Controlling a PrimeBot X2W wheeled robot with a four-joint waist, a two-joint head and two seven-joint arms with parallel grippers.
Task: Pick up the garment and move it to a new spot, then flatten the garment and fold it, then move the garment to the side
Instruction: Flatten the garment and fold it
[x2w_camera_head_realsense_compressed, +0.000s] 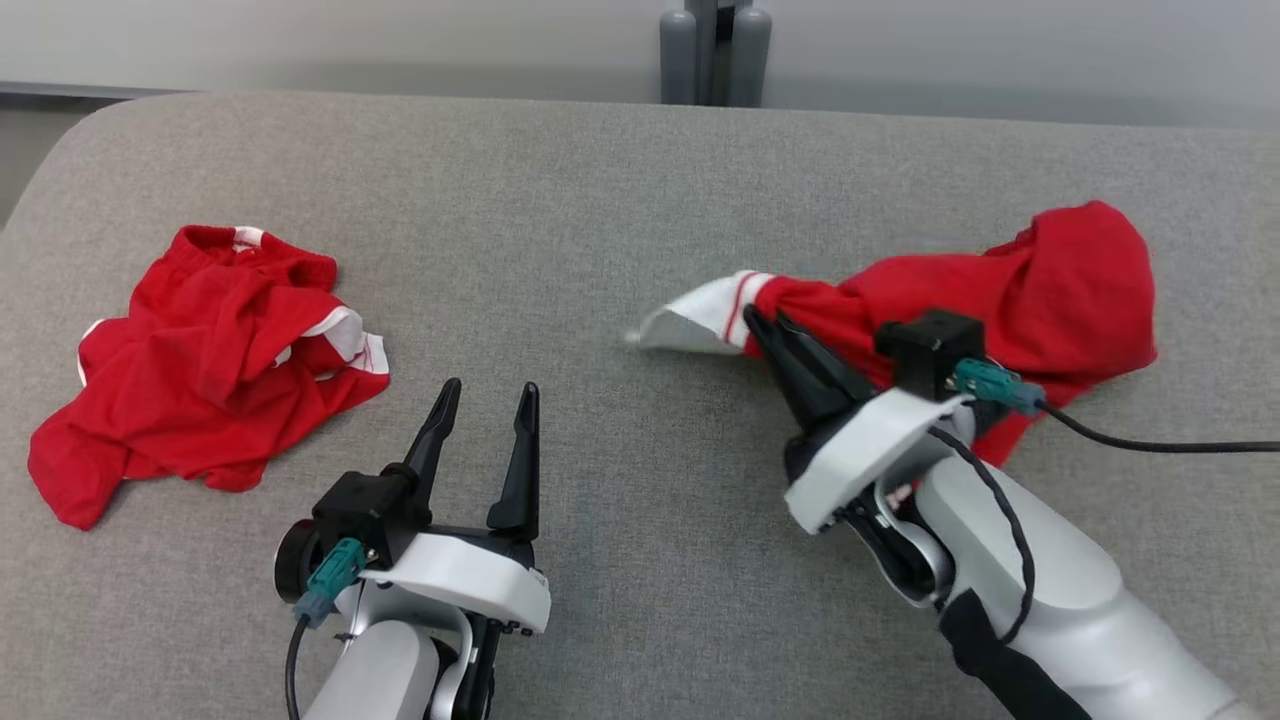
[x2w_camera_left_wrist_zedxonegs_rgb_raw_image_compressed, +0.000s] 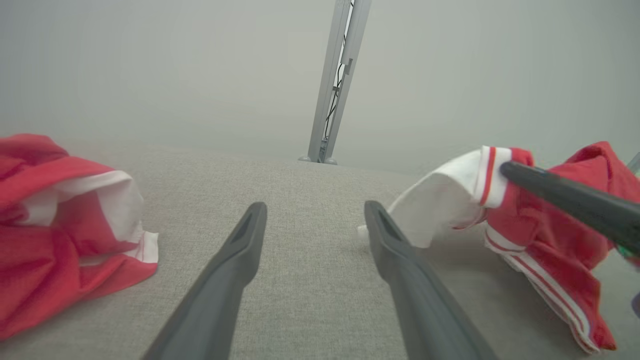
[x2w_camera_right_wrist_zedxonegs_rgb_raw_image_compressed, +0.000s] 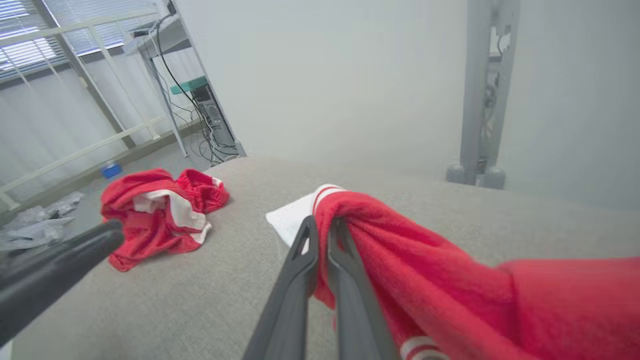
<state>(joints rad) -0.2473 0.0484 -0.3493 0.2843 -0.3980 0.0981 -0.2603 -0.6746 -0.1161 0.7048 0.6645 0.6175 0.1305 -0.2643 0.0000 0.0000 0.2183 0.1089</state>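
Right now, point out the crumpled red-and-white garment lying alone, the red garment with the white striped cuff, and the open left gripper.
Crumpled red-and-white garment lying alone (x2w_camera_head_realsense_compressed: 200, 380): head view, middle folds.
Red garment with white striped cuff (x2w_camera_head_realsense_compressed: 1060, 290): head view, bunched red body.
Left gripper (x2w_camera_head_realsense_compressed: 490, 390): head view, midway between fingertips.

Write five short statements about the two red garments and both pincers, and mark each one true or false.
1. The right pincer is shut on the right-hand garment beside its white band. True.
2. The left pincer is open and empty. True.
3. The left-hand garment lies folded flat. False: it lies crumpled on the grey surface.
4. The left pincer touches the left-hand garment. False: bare surface lies between them.
5. A grey post stands behind the surface's far edge. True.
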